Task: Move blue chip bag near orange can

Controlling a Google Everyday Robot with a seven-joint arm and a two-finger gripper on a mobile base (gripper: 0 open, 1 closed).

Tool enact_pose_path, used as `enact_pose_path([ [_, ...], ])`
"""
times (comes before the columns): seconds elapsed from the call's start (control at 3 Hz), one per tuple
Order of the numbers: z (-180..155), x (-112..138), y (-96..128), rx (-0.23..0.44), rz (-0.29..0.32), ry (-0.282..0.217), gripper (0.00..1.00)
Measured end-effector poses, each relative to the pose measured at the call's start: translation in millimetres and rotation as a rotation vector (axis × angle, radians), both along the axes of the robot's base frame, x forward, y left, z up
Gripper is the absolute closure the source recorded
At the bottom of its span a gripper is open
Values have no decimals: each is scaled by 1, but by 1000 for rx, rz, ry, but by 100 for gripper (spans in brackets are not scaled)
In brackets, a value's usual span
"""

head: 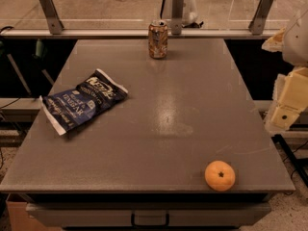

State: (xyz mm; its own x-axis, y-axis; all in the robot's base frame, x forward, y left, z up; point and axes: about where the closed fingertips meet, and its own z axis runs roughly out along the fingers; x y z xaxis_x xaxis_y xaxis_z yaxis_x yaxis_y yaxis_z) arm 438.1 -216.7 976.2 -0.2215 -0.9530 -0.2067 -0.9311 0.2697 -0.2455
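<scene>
The blue chip bag (83, 101) lies flat on the left side of the grey table (163, 129), slanted, with white lettering up. The orange can (158, 40) stands upright at the table's far edge, near the middle. The bag and the can are well apart. My gripper (288, 105) shows as cream-coloured parts at the right edge of the view, beyond the table's right side, far from both the bag and the can. It holds nothing that I can see.
A round orange fruit (220, 175) sits near the table's front right corner. A metal rail with upright brackets (177, 6) runs behind the far edge. A drawer handle (150, 219) shows below the front edge.
</scene>
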Motion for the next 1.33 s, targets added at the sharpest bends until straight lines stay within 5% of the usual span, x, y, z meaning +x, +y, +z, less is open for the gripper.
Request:
enact_pose_path([
  [0.33, 0, 0, 0, 0, 0, 0, 0],
  [0.67, -6, 12, 34, 45, 61, -14, 0],
  [1.33, -14, 40, 194, 254, 313, -16, 0],
])
